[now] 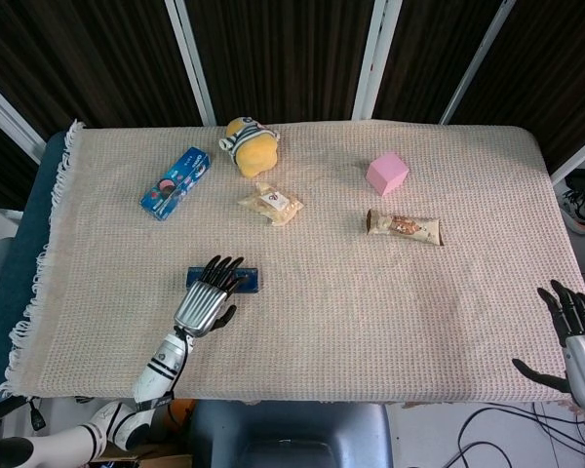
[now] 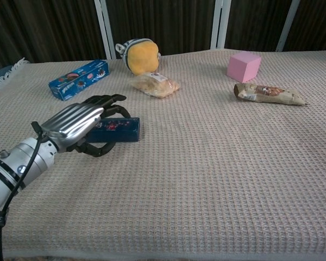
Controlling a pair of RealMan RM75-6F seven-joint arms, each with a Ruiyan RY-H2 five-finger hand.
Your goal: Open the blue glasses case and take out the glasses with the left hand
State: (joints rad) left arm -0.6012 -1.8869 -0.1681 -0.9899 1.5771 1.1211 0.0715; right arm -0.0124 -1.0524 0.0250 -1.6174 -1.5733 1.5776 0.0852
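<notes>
**Left robot hand over the blue glasses case, lid closed**

Head view. Blue glasses case (image 1: 236, 280) lies flat on the woven cloth of the surface (image 1: 322, 322), near the front left. The left robot hand (image 1: 204, 304) reaches over its left half with fingers spread and extended; whether they touch the lid cannot be told. The right robot hand (image 1: 577, 336) hangs at the front right corner, off the cloth, fingers apart and holding nothing. Farther back lie a blue biscuit box (image 1: 175, 182), a yellow plush toy (image 1: 251, 144), a clear snack packet (image 1: 270, 204), a pink cube (image 1: 387, 173) and a wrapped snack bar (image 1: 404, 226), all well apart from the case.

Chest view. Left robot hand (image 2: 80, 125) covers the left part of the blue glasses case (image 2: 121, 129), fingers spread above the lid and thumb curling at the near side. The case is closed. The right robot hand is out of this frame.
</notes>
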